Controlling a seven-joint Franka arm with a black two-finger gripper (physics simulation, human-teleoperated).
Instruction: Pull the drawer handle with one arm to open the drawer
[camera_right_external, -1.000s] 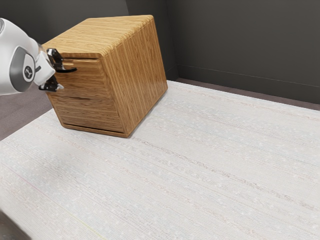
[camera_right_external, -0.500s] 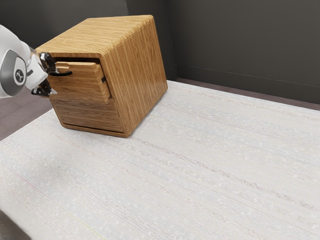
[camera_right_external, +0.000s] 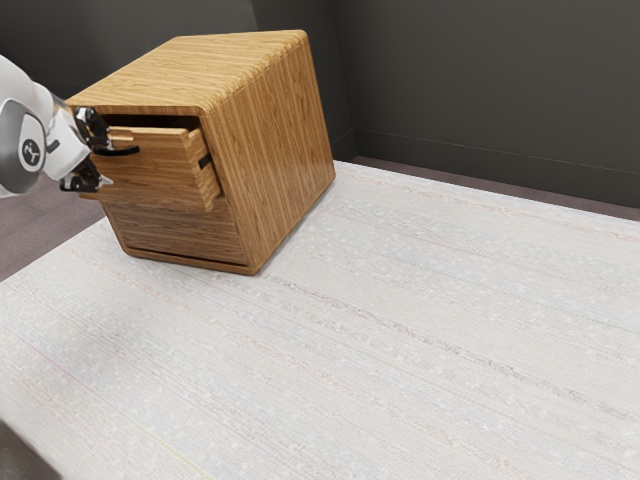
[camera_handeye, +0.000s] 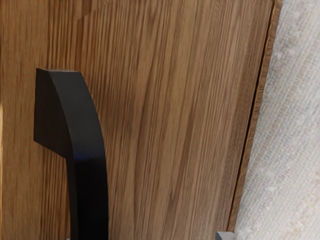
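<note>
The gripper (camera_right_external: 92, 150) is seen at the handle (camera_right_external: 122, 152) of the upper drawer (camera_right_external: 165, 168), the black bar lying right at its mouth; whether it is clamped on the bar or only set about it cannot be told (the hand's own body hides the contact); in the wrist view the handle (camera_handeye: 82, 165) is seen close under the hand as a curved black bar standing off the wooden drawer front (camera_handeye: 175, 115)

The drawer is found partly out of the cabinet (camera_right_external: 265, 130), with a dark gap shown above it and its side panel exposed; the pull is judged to be under way and not finished

For a good pull, the hand is best drawn straight along the drawer's slide line, square to the front; no lift or sideways drag should be added, since the drawer could bind or the cabinet could be hauled across the table (camera_right_external: 400, 330); a steady, level draw is called for

The drawer front is turned toward the exterior view's left and near side, and the drawer is slid out that way; the handle's long axis is laid level across the front, crosswise to the pull
</note>
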